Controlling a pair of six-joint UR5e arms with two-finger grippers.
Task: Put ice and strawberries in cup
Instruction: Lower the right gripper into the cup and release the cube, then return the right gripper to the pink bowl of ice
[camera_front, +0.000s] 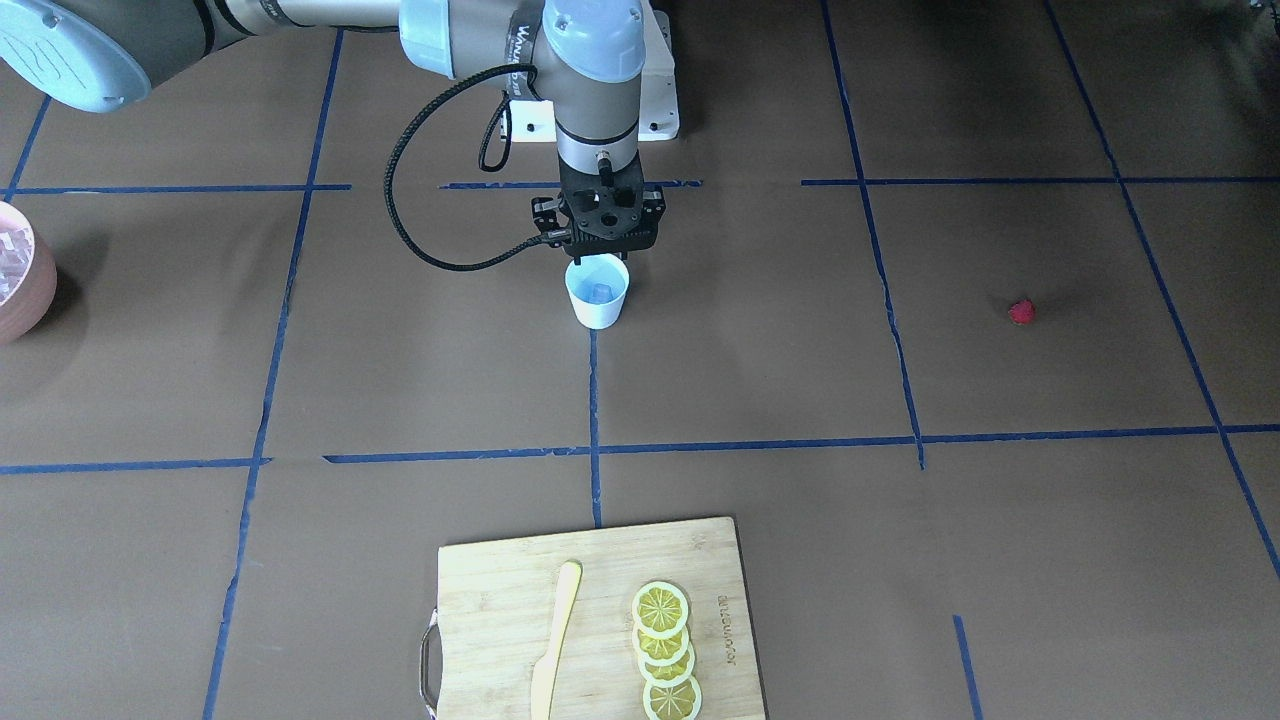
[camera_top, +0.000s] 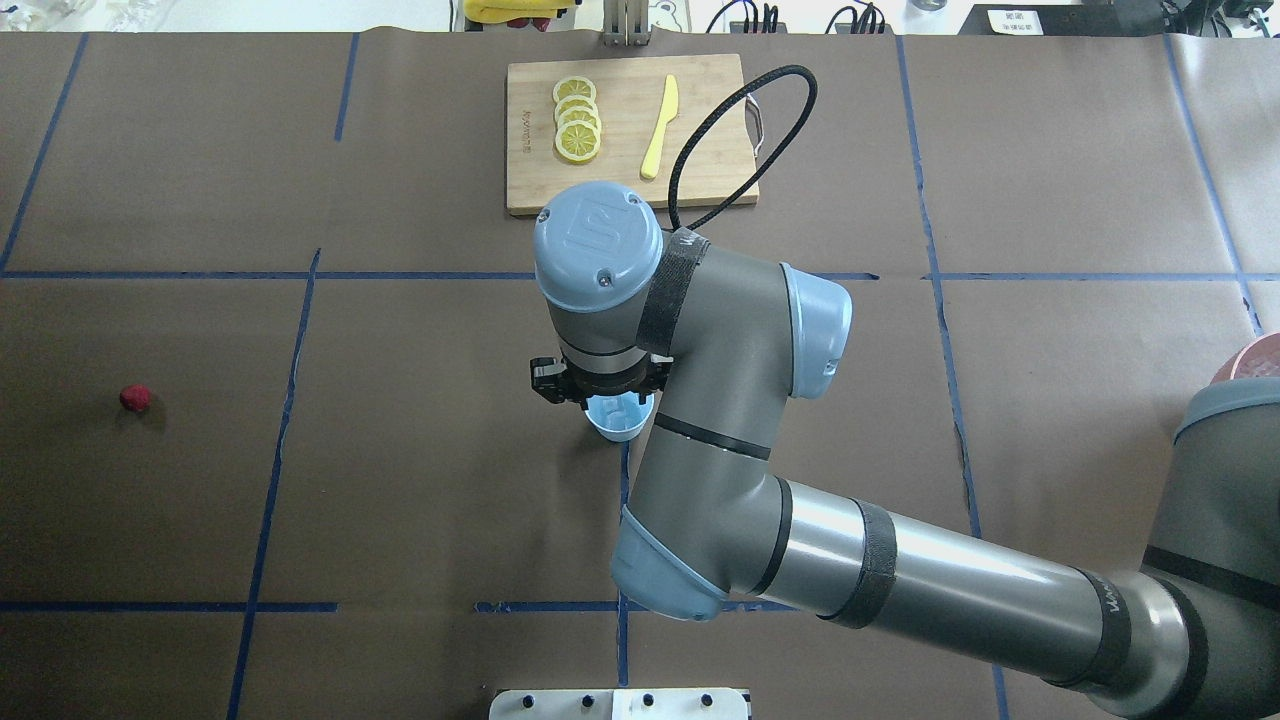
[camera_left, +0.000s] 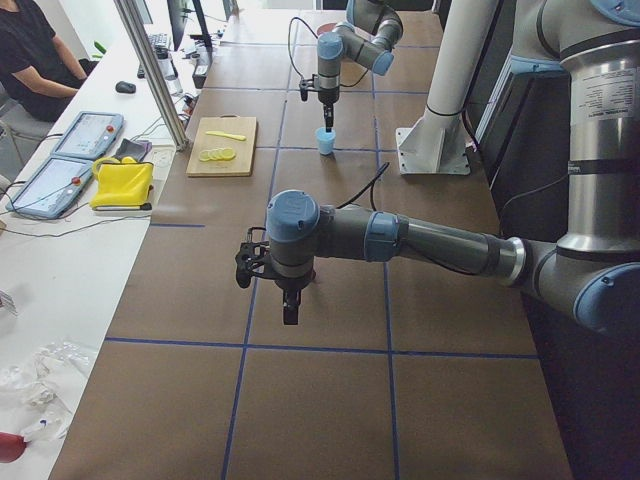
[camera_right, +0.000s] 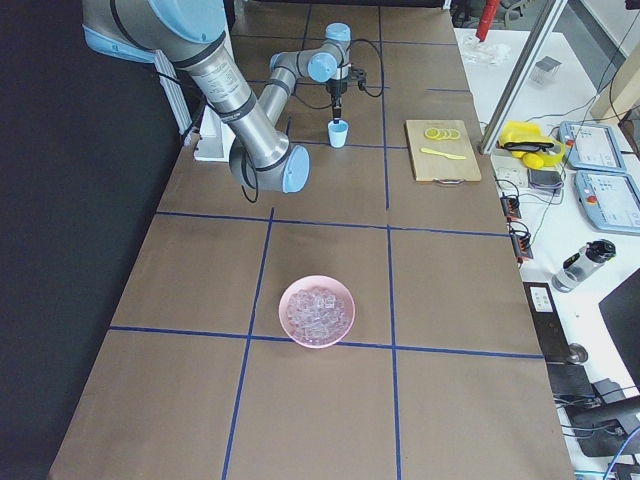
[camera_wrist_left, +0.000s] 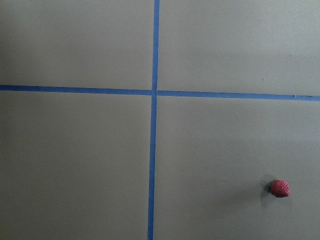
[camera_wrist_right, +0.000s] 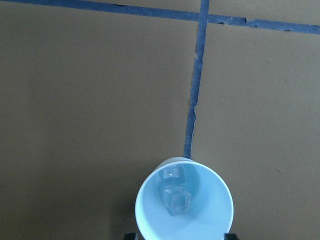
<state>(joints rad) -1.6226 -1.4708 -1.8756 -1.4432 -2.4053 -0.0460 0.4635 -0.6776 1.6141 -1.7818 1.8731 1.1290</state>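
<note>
The white cup (camera_front: 598, 292) with a pale blue inside stands near the table's middle. The right wrist view shows two clear ice cubes (camera_wrist_right: 172, 194) lying in the cup (camera_wrist_right: 184, 207). My right gripper (camera_front: 600, 250) hangs just above the cup's rim with its jaws apart, and nothing shows between them. The red strawberry (camera_front: 1021, 312) lies alone on the table far to the robot's left, and it also shows in the left wrist view (camera_wrist_left: 280, 188). My left gripper (camera_left: 290, 312) hovers over the table's left end. I cannot tell whether it is open or shut.
A pink bowl (camera_right: 317, 311) full of ice cubes stands on the robot's right side. A wooden cutting board (camera_front: 500, 600) with lemon slices (camera_front: 665, 650) and a yellow knife (camera_front: 555, 640) lies at the far edge. Blue tape lines cross the brown table.
</note>
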